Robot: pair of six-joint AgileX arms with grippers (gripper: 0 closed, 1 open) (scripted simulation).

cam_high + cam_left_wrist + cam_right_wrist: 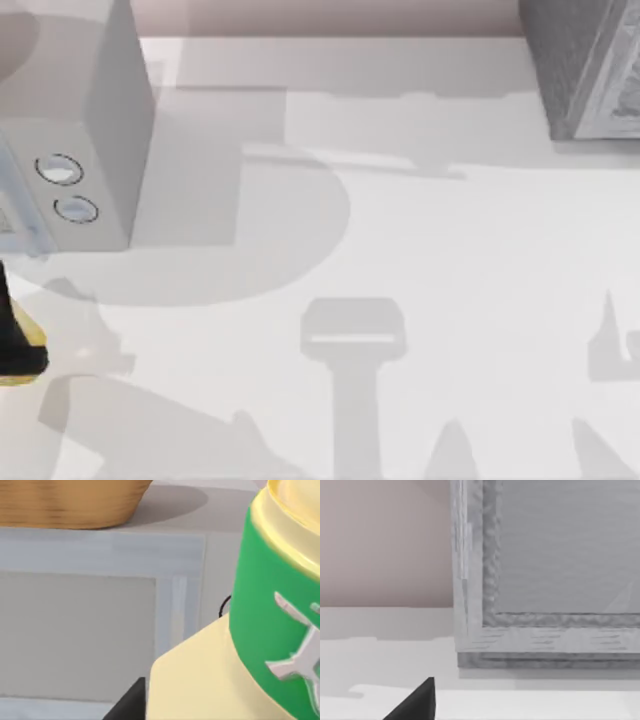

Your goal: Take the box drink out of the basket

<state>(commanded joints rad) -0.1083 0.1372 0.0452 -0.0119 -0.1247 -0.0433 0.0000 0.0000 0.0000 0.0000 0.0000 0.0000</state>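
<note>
1. The left gripper (12, 345) is black and mostly cut off at the frame edge, just below the white box (70, 180). It looks clamped on the box drink (25, 335), which is barely visible as a yellow sliver.
2. The basket (70, 505) sits on top of the white box, half cropped.
3. For the right gripper (415, 702), only a dark tip shows near the grey cabinet (545, 580), so I can't tell whether it's open or closed.

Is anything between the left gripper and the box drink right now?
No. In the top view the left gripper sits at the table's left edge, right against the yellow box drink. The left wrist view shows the carton filling the foreground, the basket behind it.
</note>
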